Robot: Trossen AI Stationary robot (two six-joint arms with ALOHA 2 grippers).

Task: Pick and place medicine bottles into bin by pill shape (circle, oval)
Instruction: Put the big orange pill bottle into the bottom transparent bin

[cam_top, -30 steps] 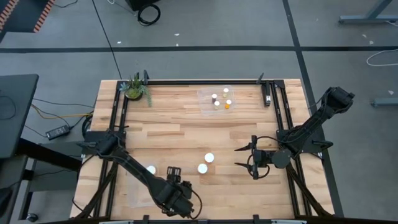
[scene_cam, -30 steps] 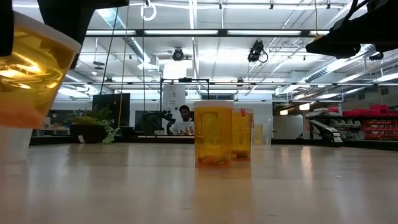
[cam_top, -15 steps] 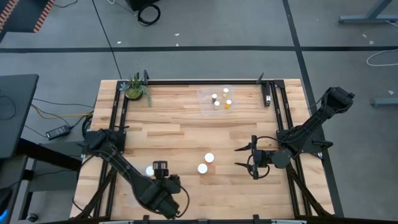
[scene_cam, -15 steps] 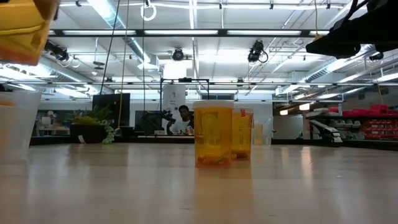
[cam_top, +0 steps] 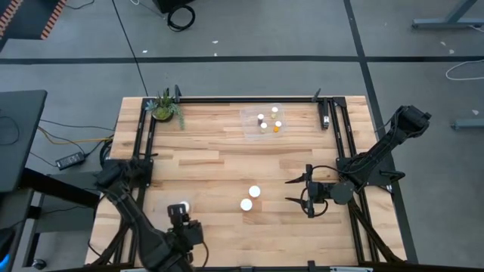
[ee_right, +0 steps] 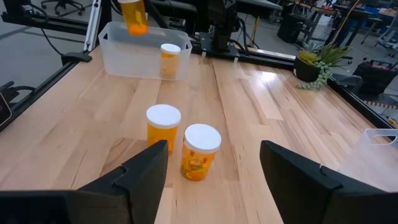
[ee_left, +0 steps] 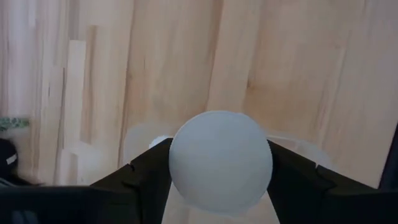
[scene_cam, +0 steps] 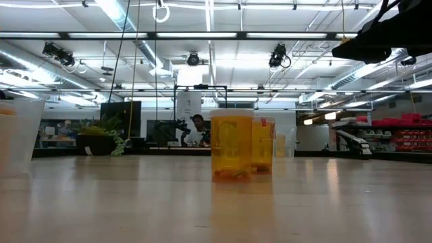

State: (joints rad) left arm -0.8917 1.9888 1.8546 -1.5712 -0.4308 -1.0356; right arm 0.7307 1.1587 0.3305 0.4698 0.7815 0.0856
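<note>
Sorting judged past halfway. Four narrow bottles (cam_top: 268,121) sat in far clear bin (cam_top: 249,115), upper centre of frame. Near bin (ee_right: 115,46) held one wide bottle (ee_right: 169,58). Left tool (cam_top: 178,219), lower left, clamped on carried bottle (ee_left: 221,162) over near bin, cap up, axis vertical. Two desk bottles (cam_top: 250,198) left, upright, centre. Right tool (cam_top: 296,190) spread wide, empty, right of them.

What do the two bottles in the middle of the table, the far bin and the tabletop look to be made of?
Two bottles: translucent amber plastic, apparently, with matte white caps; pills show through the wall. Bin: clear, slightly frosted plastic; the bottles inside show through it. Tabletop: light wooden planks with visible grain and a soft sheen, likely sealed. Left gripper holds another white cap; right gripper waits open.
</note>
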